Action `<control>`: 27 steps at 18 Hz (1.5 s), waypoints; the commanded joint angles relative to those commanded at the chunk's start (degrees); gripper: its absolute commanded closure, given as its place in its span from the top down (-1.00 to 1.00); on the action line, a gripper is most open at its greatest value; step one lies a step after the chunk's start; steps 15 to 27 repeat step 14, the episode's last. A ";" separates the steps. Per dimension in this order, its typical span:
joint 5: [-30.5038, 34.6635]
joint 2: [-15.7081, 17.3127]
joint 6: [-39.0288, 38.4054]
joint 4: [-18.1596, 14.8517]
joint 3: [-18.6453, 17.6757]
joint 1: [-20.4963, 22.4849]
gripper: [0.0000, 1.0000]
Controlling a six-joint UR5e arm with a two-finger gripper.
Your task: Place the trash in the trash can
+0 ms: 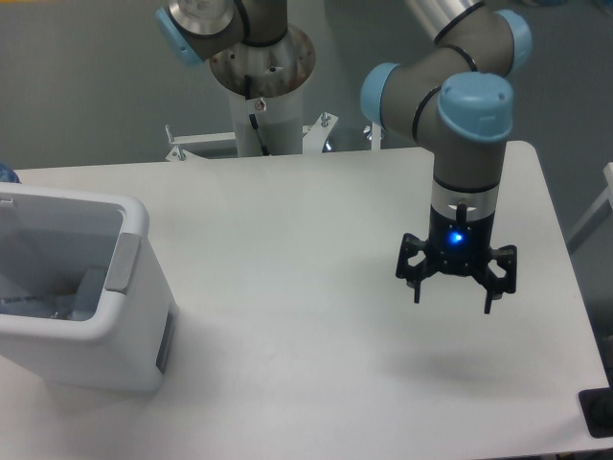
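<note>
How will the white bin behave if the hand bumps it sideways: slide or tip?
The trash can looks like thin white plastic with little visible inside, so it's probably light and would slide on the smooth table. Its broad, boxy body suggests tipping is unlikely unless it's hit high at the rim. The hand is open and well clear of it.

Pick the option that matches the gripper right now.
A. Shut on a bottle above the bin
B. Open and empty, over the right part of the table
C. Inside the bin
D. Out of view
B: the gripper has its fingers spread with nothing between them, far from the trash can.
</note>
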 joint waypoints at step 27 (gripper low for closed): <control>5.10 0.18 15.58 -5.89 0.88 -1.23 1.00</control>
